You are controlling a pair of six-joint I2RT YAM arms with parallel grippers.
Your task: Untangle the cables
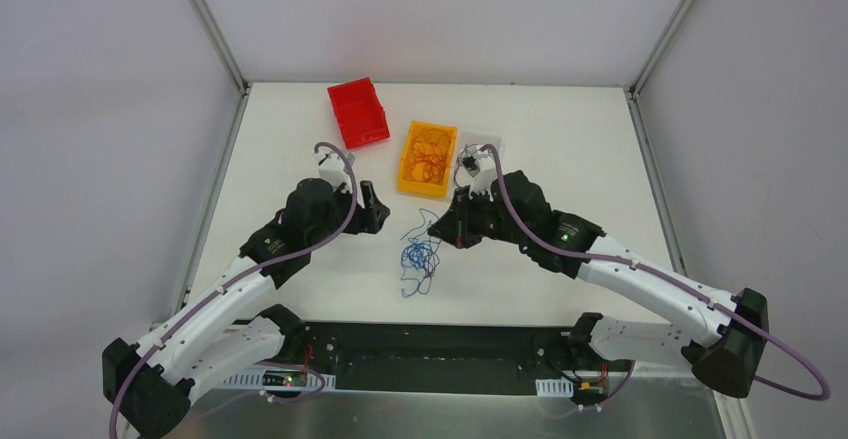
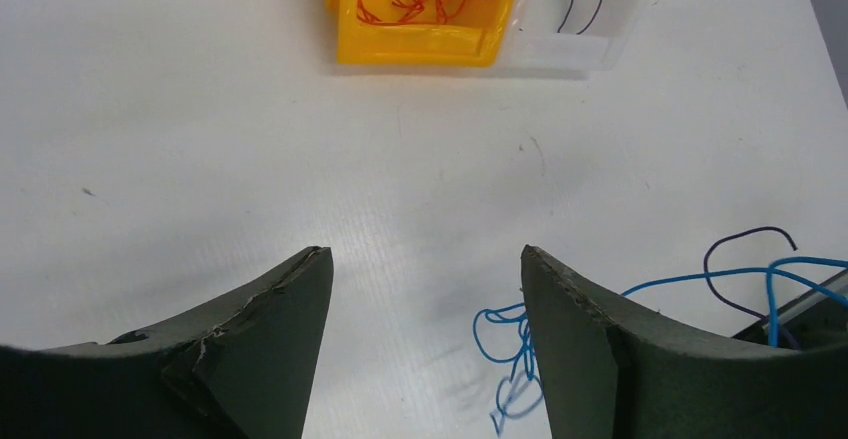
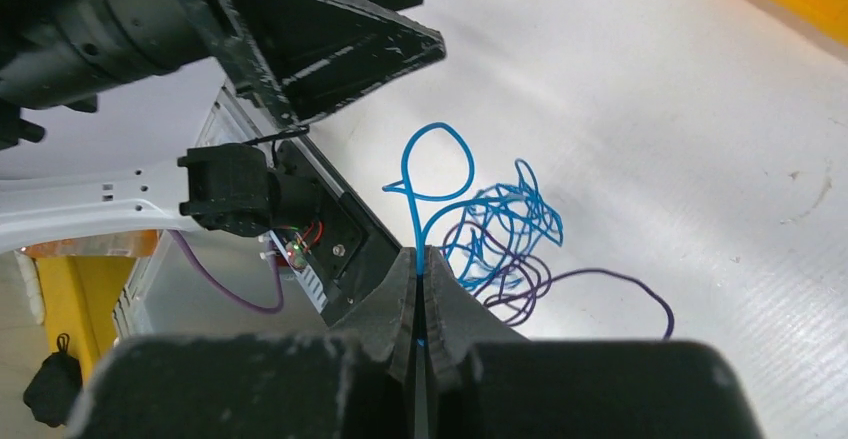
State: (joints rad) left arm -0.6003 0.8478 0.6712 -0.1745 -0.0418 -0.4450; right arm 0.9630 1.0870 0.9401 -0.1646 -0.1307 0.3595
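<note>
Top view: the cables (image 1: 418, 257) lay as a blue and dark tangle on the tabletop (image 1: 560, 159), between both arms and just short of the yellow bin (image 1: 420, 192), which held orange strands (image 1: 430, 154).
Left wrist: the left fingers (image 2: 270, 339) stood wide and empty beside the tangle, likely ready to take a second strand.
Right wrist: the right fingers (image 3: 390, 309) were pinched on one blue strand (image 3: 414, 224), probably to draw it free.

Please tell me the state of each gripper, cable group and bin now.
left gripper: open, holding nothing.
right gripper: shut on the blue cable.
blue cable: tangled with the purple cable on the table.
orange cables: bundled inside the yellow bin.
red bin: looks empty.
</note>
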